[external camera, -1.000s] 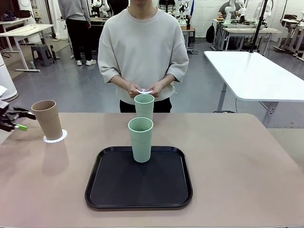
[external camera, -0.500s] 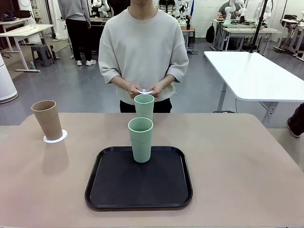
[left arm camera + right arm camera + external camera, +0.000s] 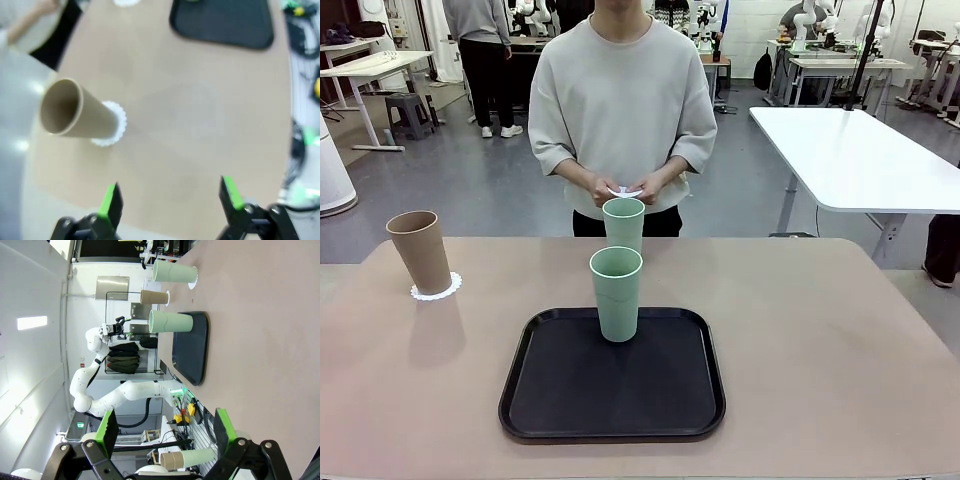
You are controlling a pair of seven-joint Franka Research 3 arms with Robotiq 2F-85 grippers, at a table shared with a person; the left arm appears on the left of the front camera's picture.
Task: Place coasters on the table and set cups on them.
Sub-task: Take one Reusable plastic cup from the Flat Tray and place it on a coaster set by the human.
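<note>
While our left gripper (image 3: 170, 189) and right gripper (image 3: 165, 413) both stand spread and empty, the mint cup (image 3: 617, 293) on the tray (image 3: 620, 400) could tip if we pinch it high; the tan cup (image 3: 420, 250) sits on its coaster (image 3: 436, 289).

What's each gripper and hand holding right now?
Left gripper: open, empty.
Right gripper: open, empty.
Person's hands: together holding a white coaster.
</note>
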